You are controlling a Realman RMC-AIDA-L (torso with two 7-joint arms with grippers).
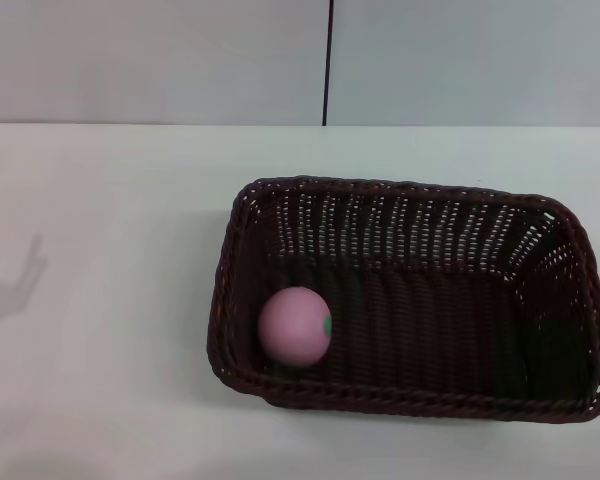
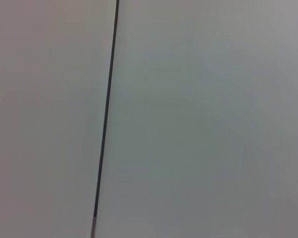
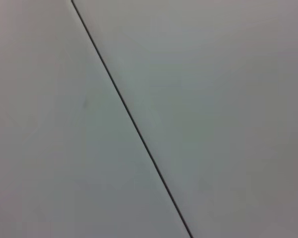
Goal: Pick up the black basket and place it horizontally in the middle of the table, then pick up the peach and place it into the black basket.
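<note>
Operator, neither pincer appears in any view, so you have no reference from which to place the objects, and though the left is open and the right partly open, you cannot tell whether either holds anything. Both wrist cameras show only a pale panelled wall (image 2: 198, 119) with a thin dark seam (image 2: 105, 129). A faint forked shadow (image 1: 20, 280) lies on the table (image 1: 100, 380) at the robot's left; its source is not visible.

Findings: the black basket (image 1: 410, 395) sits lengthwise across the table, upright, somewhat toward the robot's right of centre. The peach (image 1: 294, 325) rests inside it, at the basket's left end, close against the near wall.

Assessment: both placements look complete. Judged from this, nothing remains except to confirm that the arms are clear and parked
</note>
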